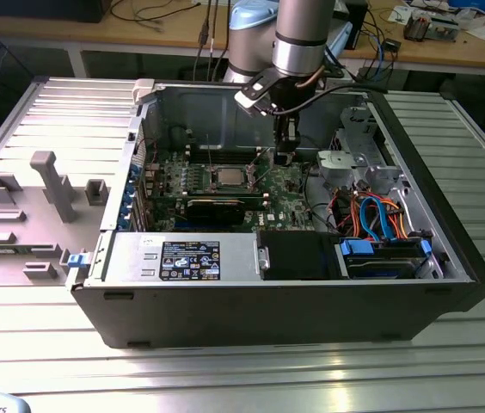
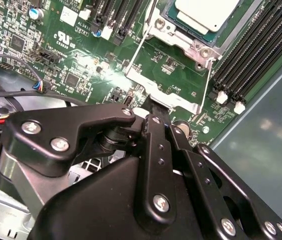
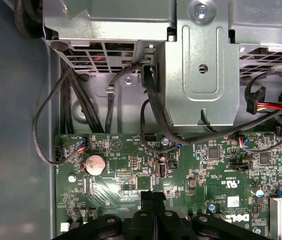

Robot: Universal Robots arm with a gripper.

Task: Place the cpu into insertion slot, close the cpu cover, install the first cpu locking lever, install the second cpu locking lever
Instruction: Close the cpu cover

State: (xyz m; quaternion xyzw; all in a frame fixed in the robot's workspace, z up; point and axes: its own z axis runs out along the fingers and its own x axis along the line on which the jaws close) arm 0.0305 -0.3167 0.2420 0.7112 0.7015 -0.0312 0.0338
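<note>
Black metal fingers of the gripper [image 2: 155, 106] were pressed together, tip against tip, in both wrist views [image 3: 152, 196]; whether anything thin sat between them could not be told. In the second wrist view the tips met the near edge of the cpu cover [image 2: 173, 95], a silver frame plate that lay swung open and away from the socket, with green board showing through its cut-out centre. Two thin wire rods [image 2: 137, 47] ran from that plate toward the insertion slot [image 2: 167, 31]. The cpu [image 2: 208, 12] sat inside the slot's silver rim, its pale metal top uncovered. Long black memory slots [image 2: 251, 55] lay just beside the socket.

In the exterior view the gripper [image 1: 284, 157] hung low over the motherboard [image 1: 294, 185], near the cpu [image 1: 230, 178] and on the exterior view's right of it. The long black graphics card [image 1: 217, 207] lay on the near side of the socket. A coin battery [image 3: 94, 163] and a grey metal drive cage [image 3: 201, 75] showed in the first wrist view. The open computer case [image 1: 268, 301] rested on a ribbed metal table [image 1: 311, 374].
</note>
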